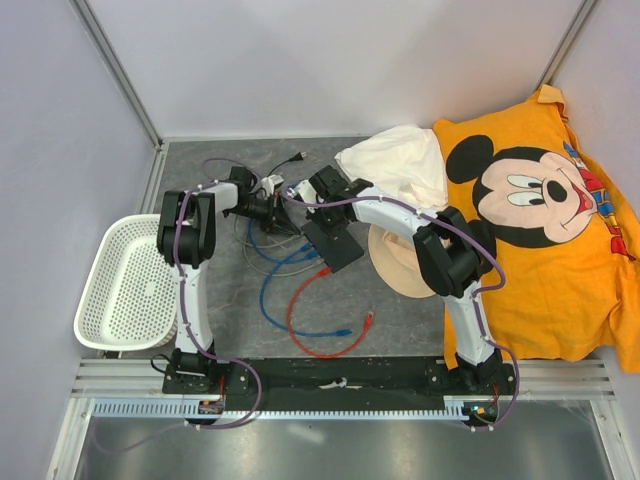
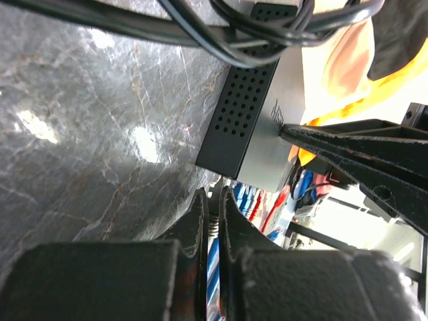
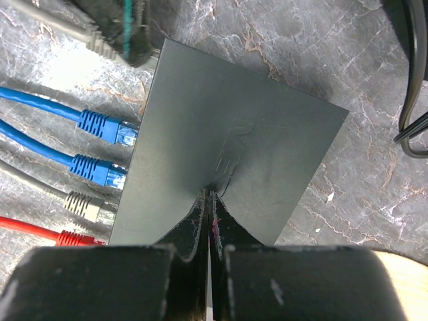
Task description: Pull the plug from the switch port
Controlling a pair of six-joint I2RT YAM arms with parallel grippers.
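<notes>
Top view first: the flat matte black rectangular switch box [image 1: 338,250] sits mid-frame on the grey marble-look tabletop [image 1: 400,330], just left of a tan hat [image 1: 395,272], with a blue cable [image 1: 264,290] and a red cable [image 1: 291,318] looping out below it; the left gripper [image 1: 268,212] is just upper left of the box, the right gripper [image 1: 322,215] at its top end. Left wrist view: the fingers are pinched nearly together on something ridged; the box's perforated side is upper right. Right wrist view: its own fingers are closed tight on nothing, tips pressed onto the box lid; the switch port [image 3: 130,160] row runs down the box's left edge, with two blue plugs [image 3: 100,124], a lower grey plug [image 3: 83,200] and a red plug [image 3: 75,237] in it; upper left, the left gripper clamps an upper grey plug [image 3: 97,41] by the box's corner, can't tell if it's seated.
</notes>
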